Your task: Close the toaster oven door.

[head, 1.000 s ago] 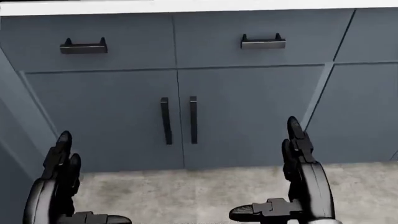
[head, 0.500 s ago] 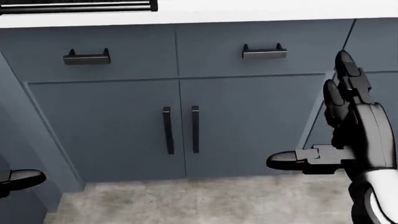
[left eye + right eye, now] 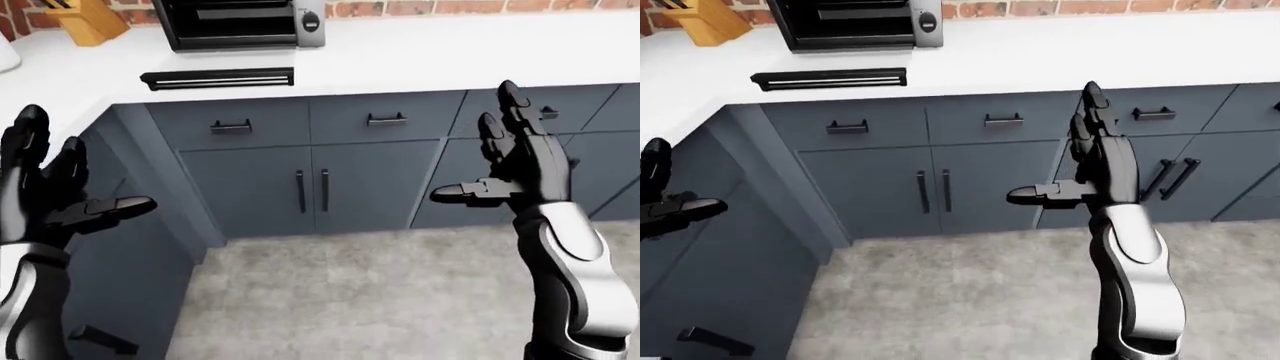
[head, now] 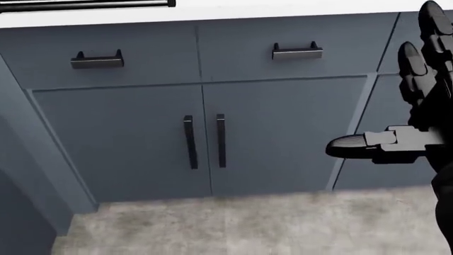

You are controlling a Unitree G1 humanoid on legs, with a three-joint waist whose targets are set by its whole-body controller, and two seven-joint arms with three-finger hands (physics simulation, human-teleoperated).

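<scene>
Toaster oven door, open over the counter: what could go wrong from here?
1. The toaster oven door lies flat and stops short of the counter edge; a rising right hand might strike the counter from underneath.
2. Both hands are open and off to either side of it, so a hurried swing may miss.

A kitchen: white counter (image 3: 450, 52), blue-grey cabinets (image 3: 260, 184), brick wall (image 3: 480, 6), knife block (image 3: 85, 19).

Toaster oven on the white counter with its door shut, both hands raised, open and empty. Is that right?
Not quite: the toaster oven door is open, folded down flat over the white counter, as the left-eye view shows. The left hand and right hand are indeed raised, open and empty.
</scene>
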